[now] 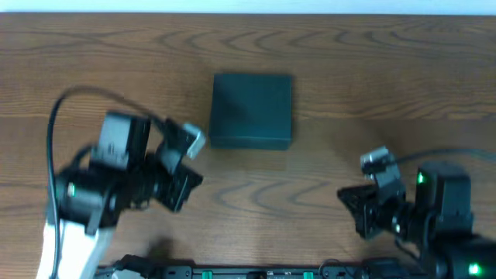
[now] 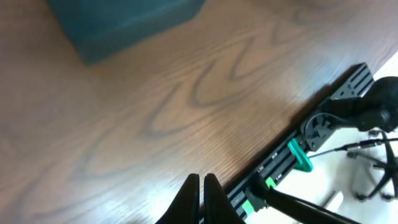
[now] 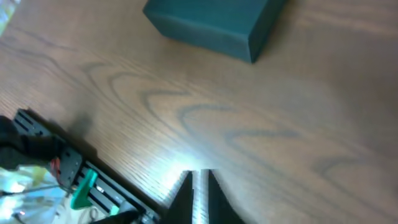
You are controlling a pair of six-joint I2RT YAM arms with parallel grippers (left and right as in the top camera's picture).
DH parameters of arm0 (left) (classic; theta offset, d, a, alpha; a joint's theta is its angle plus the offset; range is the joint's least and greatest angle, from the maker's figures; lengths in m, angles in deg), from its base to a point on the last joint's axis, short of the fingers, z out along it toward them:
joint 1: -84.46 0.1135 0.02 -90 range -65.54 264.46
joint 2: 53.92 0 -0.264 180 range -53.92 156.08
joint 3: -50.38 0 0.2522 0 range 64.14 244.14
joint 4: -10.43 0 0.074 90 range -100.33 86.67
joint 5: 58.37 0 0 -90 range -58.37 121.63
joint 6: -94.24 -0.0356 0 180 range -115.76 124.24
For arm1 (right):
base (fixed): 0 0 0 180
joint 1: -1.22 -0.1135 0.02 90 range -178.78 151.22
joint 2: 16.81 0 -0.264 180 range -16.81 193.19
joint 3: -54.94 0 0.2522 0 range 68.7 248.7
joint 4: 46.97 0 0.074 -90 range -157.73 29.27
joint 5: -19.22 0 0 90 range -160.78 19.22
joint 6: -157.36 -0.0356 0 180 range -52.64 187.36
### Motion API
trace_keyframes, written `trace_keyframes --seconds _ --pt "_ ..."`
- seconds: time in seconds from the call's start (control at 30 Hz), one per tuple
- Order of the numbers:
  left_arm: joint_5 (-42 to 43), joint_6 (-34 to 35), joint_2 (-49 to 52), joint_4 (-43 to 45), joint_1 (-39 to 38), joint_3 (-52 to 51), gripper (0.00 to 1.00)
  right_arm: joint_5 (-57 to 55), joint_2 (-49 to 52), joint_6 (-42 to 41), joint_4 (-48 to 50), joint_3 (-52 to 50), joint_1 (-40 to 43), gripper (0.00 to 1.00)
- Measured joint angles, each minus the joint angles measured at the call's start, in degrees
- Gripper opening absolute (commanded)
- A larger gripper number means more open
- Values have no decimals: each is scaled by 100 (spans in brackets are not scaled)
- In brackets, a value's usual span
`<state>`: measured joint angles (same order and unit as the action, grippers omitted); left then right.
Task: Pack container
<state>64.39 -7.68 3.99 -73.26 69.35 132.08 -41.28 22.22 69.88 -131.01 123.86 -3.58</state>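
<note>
From the overhead cam I've got the container (image 1: 252, 110) sitting mid-counter (image 1: 372, 70), lid down flat, a bit toward the far edge and roughly centred btwn the two arms. Nothing is touching it. It looks like it sits there so either arm can reach it w/o crossing the other.

Left end effector (image 2: 200, 190): on the wrist cam the fingers are close together, a thin gap between them, nothing held. It hangs over bare wood near the front rail (image 2: 298, 146), and the box corner only just shows at the top left of that view, so it's well apart from the box.

Right end effector (image 3: 198, 182): fingers stand close w/ only a thin slit btwn them, nothing in them. I can't say from the wrist view whether that slit counts as open or not; call it undecided. It also hovers over bare counter, box near but apart, up-frame.

No snack packets visible on the counter in any view. My read: the task is at the very start, lid not yet lifted, nothing packed. Both arms sit low at the near edge, prob. a rest pose that keeps the workspace unblocked. Next move, I'd guess, needs one end effector to get under the flap edge.
</note>
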Motion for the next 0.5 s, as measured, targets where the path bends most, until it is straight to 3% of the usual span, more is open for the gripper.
trace_keyframes --seconds 0.03,0.07,0.1,0.5 --pt "0 81 -170 94 0 -216 19 -9 -111 -74 -11 -94 0 99" --pt "-2 153 -334 201 0 -407 54 -24 -225 -175 -7 -190 0 99" --pt "-13 302 -494 317 0 -597 96 -42 -295 -278 -7 -254 0 99" --pt "-245 999 -693 417 0 -809 96 -90 -341 -752 31 -326 0 99"
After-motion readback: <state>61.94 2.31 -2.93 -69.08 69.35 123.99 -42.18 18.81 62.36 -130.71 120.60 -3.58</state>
